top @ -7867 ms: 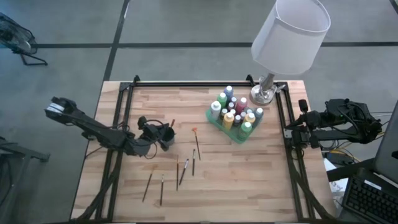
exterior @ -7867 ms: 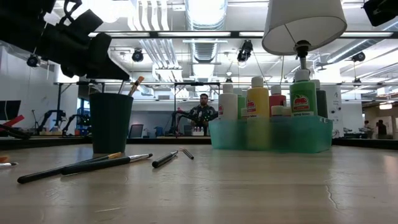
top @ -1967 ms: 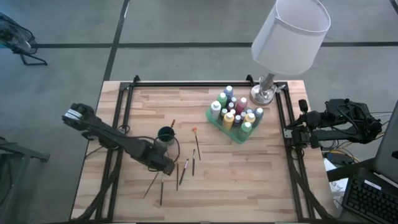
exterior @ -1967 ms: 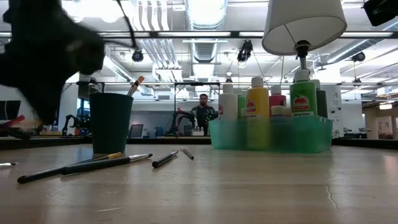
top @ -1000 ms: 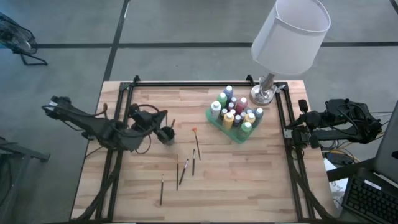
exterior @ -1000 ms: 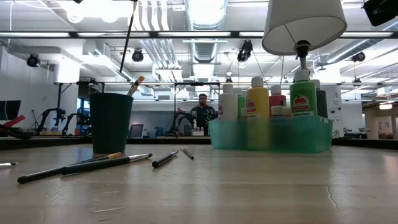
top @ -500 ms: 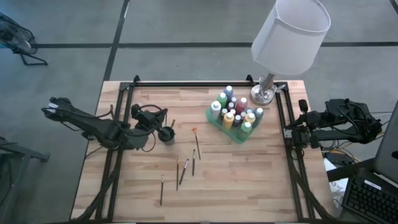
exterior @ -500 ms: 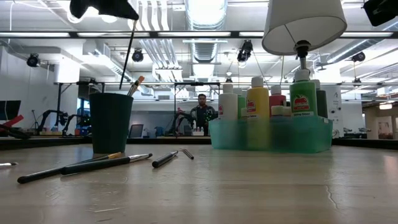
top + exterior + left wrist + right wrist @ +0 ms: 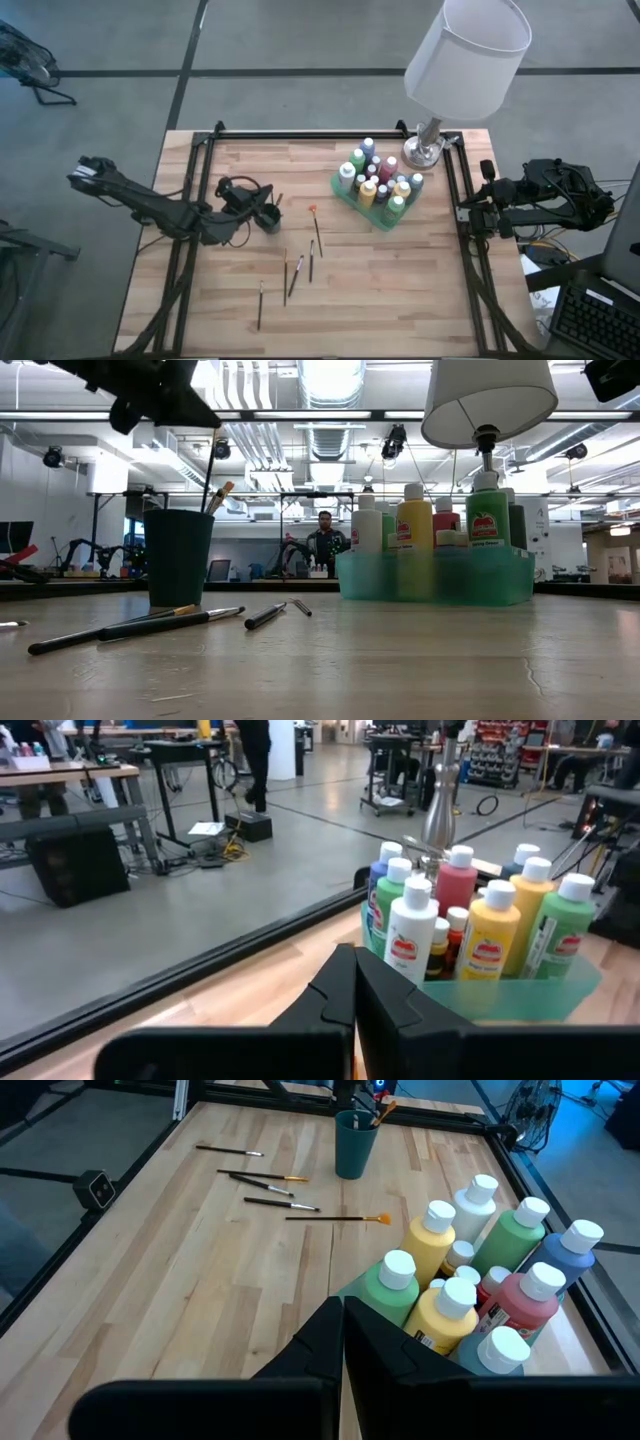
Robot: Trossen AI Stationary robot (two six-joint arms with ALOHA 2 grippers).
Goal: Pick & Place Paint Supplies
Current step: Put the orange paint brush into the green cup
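Now we see the left gripper (image 9: 250, 196) clenched on a thin brush (image 9: 207, 472) right over the dark cup (image 9: 267, 216). Five brushes (image 9: 296, 275) lie near the cup; bottles (image 9: 378, 183) sit in the green tray (image 9: 345, 197). Right gripper (image 9: 487, 205) waits clenched beyond the tray.

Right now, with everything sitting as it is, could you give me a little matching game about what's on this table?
Things:
1. lamp
2. green tray
3. dark green cup
4. left gripper

Descriptions:
A. holds the paint bottles
B. above the cup, shut on a thin brush
C. stands at the table's far right corner
D. has a brush handle sticking out of its top

Pairs: 1-C, 2-A, 3-D, 4-B.

The right gripper waits shut at the table's right edge.
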